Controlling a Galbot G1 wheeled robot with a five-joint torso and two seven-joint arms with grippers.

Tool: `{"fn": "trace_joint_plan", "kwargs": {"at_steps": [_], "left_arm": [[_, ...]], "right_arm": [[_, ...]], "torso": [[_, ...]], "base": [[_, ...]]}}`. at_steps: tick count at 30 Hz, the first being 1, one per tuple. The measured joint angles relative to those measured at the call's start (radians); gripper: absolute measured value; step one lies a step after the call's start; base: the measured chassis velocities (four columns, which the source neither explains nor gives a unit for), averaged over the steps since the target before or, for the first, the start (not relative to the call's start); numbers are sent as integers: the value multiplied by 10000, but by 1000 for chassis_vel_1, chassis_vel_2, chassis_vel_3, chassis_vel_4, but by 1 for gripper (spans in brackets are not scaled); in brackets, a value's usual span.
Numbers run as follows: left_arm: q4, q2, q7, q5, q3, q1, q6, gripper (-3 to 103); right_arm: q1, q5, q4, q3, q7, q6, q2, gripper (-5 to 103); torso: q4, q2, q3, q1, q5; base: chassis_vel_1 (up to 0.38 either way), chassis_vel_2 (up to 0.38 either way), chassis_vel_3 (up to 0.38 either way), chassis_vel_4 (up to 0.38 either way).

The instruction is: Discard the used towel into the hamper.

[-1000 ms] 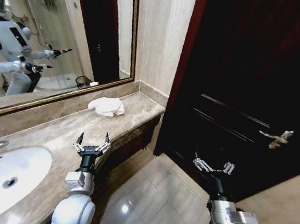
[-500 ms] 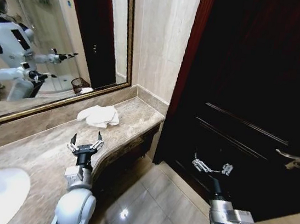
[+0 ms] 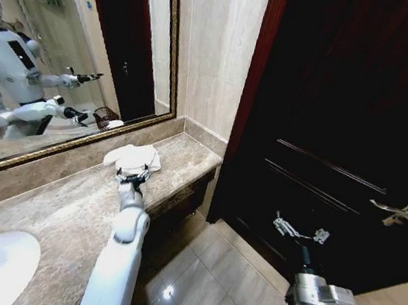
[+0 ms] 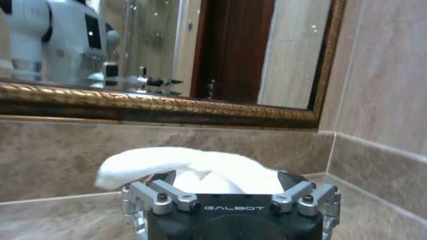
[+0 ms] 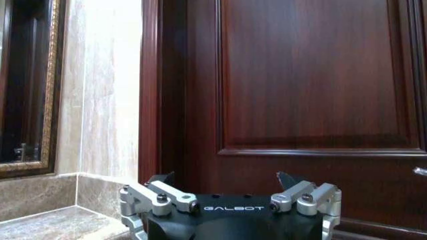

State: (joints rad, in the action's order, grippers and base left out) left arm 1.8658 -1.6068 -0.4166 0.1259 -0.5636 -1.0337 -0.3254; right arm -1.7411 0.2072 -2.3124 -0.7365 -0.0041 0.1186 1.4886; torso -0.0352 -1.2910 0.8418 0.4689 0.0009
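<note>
Towel [image 3: 134,159], white and crumpled, lies on the marble tabletop [image 3: 68,210] near its far end, below the gilt-framed mirror [image 3: 67,52] and close to the corner wall; from the left claw [image 3: 133,179] it sits straight ahead at twelve o'clock, its near edge between the spread fingers in the left wrist view, where the towel [image 4: 200,172] rises just past the claw [image 4: 230,192]; the jaws stand wide on either side of it, not yet closed on the cloth; its long axis runs roughly nine to three across the claw's line of approach, so a straight push forward looks enough. The right claw [image 3: 300,231] hangs well apart at about three o'clock, before the dark door [image 3: 343,126], fingers spread and holding nothing; the left arm is plainly the nearer.
</note>
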Motion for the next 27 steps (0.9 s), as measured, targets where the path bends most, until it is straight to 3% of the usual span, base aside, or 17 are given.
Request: {"fn": "trace_joint_plan", "kwargs": {"at_steps": [6, 12, 17, 26, 27], "left_arm": [[-610, -15, -162, 328, -198, 668, -221, 100], [-763, -14, -232, 699, -464, 800, -802, 100], [-1317, 180, -335, 1597, -577, 1065, -1228, 100], [-2856, 620, -394, 1964, -494, 2029, -1081, 103], [-3096, 692, -390, 2053, -476, 2192, -964, 100]], "right_arm": [[-33, -161, 64, 94, 6, 104, 161, 100], [-4, -185, 138, 124, -6, 183, 239, 100], [-20, -115, 201, 165, -159, 440, 271, 100], [-7, -30, 303, 120, -208, 546, 242, 100], [2, -22, 329, 106, -208, 568, 244, 100]], "torso": [[3, 0, 0, -1, -14], [0, 0, -1, -3, -9], [-1, 0, -1, -3, -9], [2, 0, -1, -3, -9], [2, 0, -2, -3, -8]], "base": [[0, 0, 0, 0], [0, 0, 0, 0], [0, 0, 0, 0], [0, 0, 0, 0], [0, 0, 0, 0]]}}
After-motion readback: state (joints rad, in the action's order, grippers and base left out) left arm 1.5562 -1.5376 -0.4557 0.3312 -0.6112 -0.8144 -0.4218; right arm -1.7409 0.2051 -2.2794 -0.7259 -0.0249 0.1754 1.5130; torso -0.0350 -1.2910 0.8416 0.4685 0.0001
